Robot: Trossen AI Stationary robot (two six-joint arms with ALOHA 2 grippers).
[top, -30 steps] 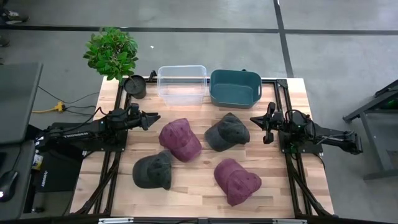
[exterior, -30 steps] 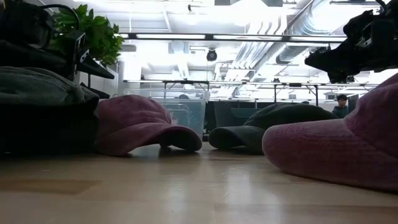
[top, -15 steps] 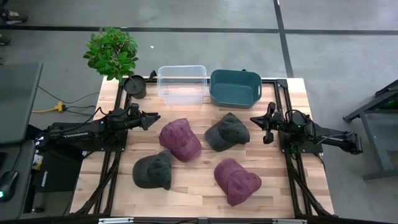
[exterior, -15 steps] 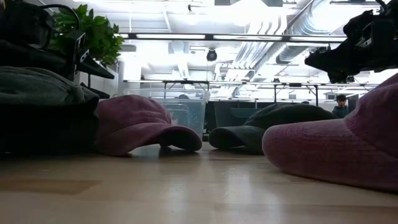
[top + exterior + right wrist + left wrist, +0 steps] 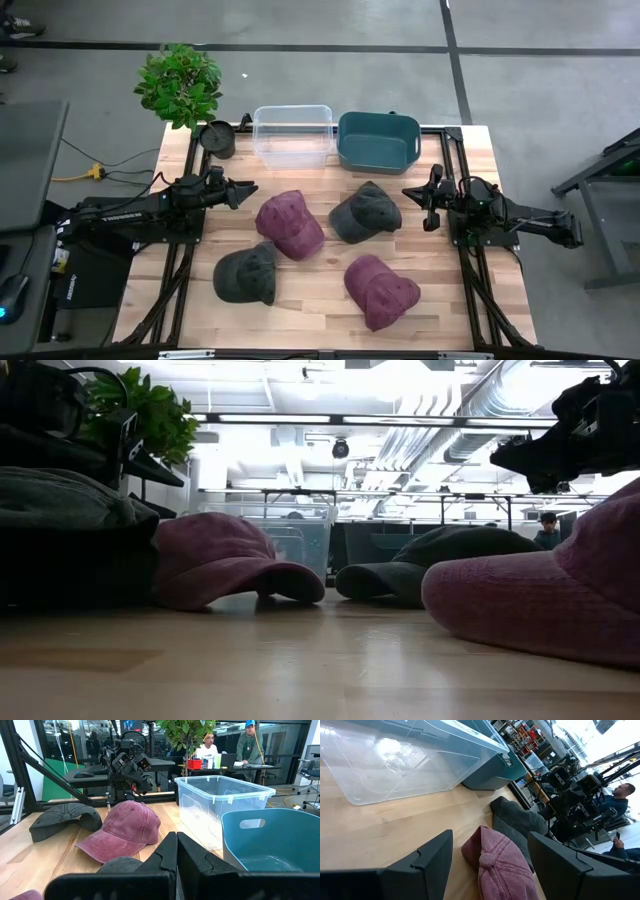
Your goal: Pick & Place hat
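Observation:
Several caps lie crown-up on the wooden table. A maroon cap [image 5: 290, 224] sits left of centre, a dark grey cap [image 5: 365, 212] right of it, another grey cap [image 5: 246, 274] near the front left, and a second maroon cap [image 5: 381, 291] near the front right. My left gripper [image 5: 247, 188] hovers open at the table's left side, just left of the maroon cap [image 5: 501, 868]. My right gripper [image 5: 418, 193] is shut, hovering at the right side beside the grey cap [image 5: 120, 865].
A clear plastic bin [image 5: 292, 135] and a teal bin [image 5: 377, 141] stand at the far edge. A potted plant [image 5: 181, 84] and a black pot [image 5: 217, 139] sit at the far left corner. People sit in the room beyond the table [image 5: 252, 742].

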